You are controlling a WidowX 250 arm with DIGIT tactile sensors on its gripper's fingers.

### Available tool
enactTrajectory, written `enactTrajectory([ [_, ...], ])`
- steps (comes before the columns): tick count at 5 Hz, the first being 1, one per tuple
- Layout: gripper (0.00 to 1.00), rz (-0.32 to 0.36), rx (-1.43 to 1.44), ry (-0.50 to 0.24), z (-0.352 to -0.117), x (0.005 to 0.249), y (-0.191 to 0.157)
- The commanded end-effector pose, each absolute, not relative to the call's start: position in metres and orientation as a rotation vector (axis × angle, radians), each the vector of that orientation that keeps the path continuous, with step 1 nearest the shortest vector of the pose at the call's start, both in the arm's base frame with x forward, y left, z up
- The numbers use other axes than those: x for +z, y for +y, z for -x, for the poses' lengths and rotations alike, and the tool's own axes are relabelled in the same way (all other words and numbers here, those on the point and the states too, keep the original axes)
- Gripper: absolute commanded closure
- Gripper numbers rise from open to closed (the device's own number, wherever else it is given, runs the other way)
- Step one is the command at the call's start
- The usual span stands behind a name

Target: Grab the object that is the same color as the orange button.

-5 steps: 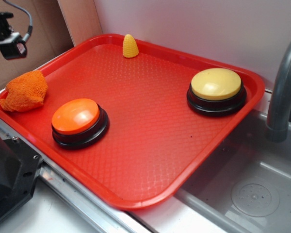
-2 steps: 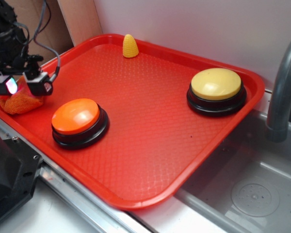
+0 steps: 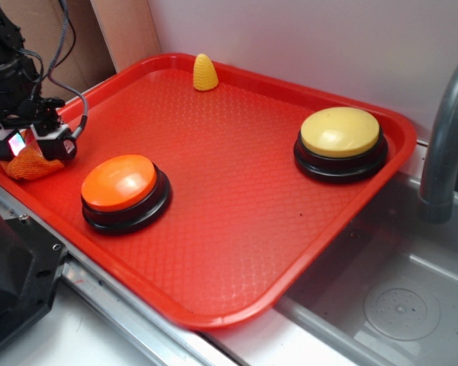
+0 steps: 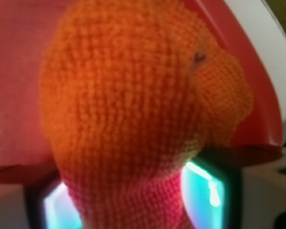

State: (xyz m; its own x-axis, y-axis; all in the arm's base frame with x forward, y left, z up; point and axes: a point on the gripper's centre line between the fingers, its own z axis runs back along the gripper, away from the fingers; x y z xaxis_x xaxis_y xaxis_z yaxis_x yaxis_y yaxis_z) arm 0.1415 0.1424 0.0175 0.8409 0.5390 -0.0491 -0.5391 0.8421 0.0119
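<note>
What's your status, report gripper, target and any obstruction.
Gripper down on knitted orange cloth bundle at red tray's left edge; cloth between the fingers, closure unclear. Glossy orange dome button close beside, not touching. Nothing blocking.

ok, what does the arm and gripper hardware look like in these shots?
Black arm with loose black cables looping off its side. The gripper is black, blocky, with glowing cyan-white pads on the jaws and a reddish tint on one in the exterior view. No readable markings.

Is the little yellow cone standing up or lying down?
Standing up. The yellow cone rests on its flat bottom at the far edge of the red tray, its tip pointing up.
</note>
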Motion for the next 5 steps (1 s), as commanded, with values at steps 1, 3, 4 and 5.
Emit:
enactTrajectory([
  [1, 1.0, 0.002, 0.5, 0.006, -0.142, 0.036, 0.135],
  [3, 1.0, 0.051, 0.329, -0.028, -0.157, 0.087, 0.108],
  [4, 1.0, -0.033, 0.202, -0.134, -0.161, 0.136, 0.079],
  [5, 1.0, -0.033, 0.113, -0.18, -0.163, 0.186, 0.061],
])
